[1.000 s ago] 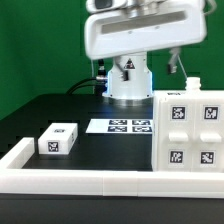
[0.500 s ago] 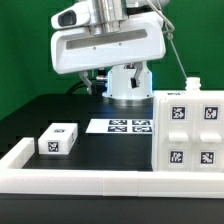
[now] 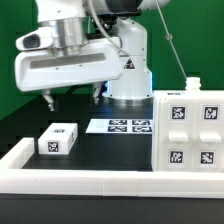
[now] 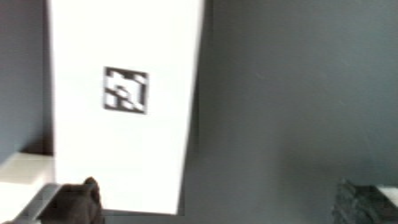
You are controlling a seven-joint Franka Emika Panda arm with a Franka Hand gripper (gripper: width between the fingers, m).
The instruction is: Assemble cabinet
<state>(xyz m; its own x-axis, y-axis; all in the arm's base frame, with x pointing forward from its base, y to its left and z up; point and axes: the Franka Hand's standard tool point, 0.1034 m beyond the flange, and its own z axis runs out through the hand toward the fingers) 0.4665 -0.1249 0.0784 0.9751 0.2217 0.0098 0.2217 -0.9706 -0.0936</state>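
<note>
- You have two cabinet pieces on the black tabletop [image 3: 110, 150], well apart from each other.
- The small block [image 3: 58, 139] is a low white plastic box. It lies flat near the tabletop's edge on the exterior view's left, towards the near edge, turned a little askew. A black-and-white square tag faces you on its near side.
- In the wrist view you see the small block's long white face with a single tag on it.
- The large block [image 3: 187, 132] stands upright at the near corner on the exterior view's right. It is white and boxy, and its near face carries four tags in a two-by-two grid.
</note>
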